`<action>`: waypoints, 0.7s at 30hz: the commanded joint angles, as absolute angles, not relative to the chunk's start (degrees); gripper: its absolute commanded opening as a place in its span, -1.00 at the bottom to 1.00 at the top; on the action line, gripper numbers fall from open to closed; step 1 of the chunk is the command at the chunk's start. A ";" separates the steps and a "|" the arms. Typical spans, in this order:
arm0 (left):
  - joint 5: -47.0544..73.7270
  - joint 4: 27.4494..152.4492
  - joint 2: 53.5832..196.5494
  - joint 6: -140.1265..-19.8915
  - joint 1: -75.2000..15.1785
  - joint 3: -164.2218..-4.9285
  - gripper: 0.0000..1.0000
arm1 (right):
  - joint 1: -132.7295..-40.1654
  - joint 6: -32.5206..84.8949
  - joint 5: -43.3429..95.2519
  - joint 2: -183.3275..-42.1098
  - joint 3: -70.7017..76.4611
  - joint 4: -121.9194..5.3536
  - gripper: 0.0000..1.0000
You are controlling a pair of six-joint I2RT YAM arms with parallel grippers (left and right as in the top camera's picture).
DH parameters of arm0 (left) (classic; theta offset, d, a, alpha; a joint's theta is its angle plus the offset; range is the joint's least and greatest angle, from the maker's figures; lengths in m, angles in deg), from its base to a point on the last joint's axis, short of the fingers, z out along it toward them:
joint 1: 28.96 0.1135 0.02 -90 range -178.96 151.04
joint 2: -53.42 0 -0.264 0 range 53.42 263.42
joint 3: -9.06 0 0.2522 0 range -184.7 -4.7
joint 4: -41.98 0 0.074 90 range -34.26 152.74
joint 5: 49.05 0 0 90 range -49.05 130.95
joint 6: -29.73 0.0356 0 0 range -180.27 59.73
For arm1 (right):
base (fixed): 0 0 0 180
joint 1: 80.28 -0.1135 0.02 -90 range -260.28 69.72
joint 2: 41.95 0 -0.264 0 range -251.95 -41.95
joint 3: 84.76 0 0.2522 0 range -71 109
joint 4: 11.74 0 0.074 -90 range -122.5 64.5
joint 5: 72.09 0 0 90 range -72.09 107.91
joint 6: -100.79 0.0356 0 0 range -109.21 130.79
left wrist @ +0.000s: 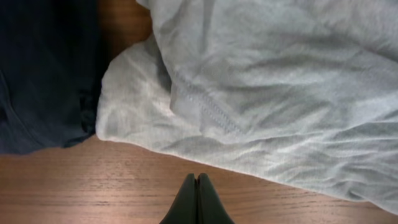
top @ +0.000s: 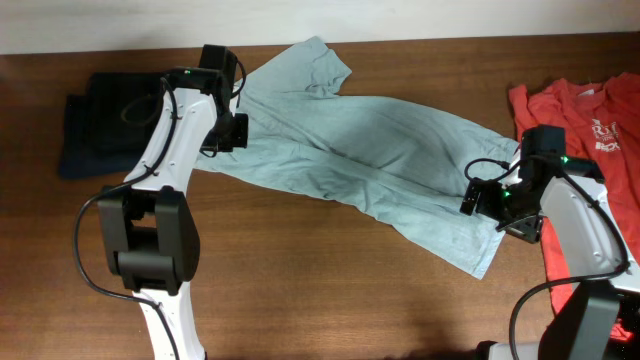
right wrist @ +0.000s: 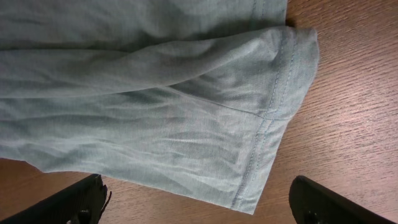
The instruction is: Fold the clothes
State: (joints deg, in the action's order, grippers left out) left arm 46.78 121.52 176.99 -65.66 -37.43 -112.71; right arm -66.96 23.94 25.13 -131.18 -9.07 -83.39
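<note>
The clothes lie on a wooden table. A pale grey-blue T-shirt (top: pixel 370 150) is stretched out slantwise, rumpled, from the back left to the front right. My left gripper (top: pixel 226 132) hangs at its left end, shut and empty. In the left wrist view it (left wrist: pixel 198 178) is over bare wood just short of the shirt's hem (left wrist: pixel 205 112). My right gripper (top: pixel 488 203) is at the shirt's right end, open wide. Its fingers (right wrist: pixel 87 199) stand either side of a hemmed corner (right wrist: pixel 261 155) without touching it.
A red-orange T-shirt (top: pixel 590 110) with white print lies at the right edge, partly under my right arm. A dark navy piece (top: pixel 100 125) lies at the back left, also seen beside the grey shirt (left wrist: pixel 43 74). Bare wood (top: pixel 320 290) runs along the front.
</note>
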 commanded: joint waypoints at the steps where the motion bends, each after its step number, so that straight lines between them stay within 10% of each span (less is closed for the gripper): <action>1: 46.36 120.32 178.01 -62.16 -37.72 -113.30 -0.99 | -66.74 23.87 25.44 -131.37 -9.31 -83.36 0.97; 21: 46.14 119.42 182.25 -34.51 -40.05 -113.16 -0.38 | -66.77 23.89 25.44 -131.37 -9.31 -83.36 0.97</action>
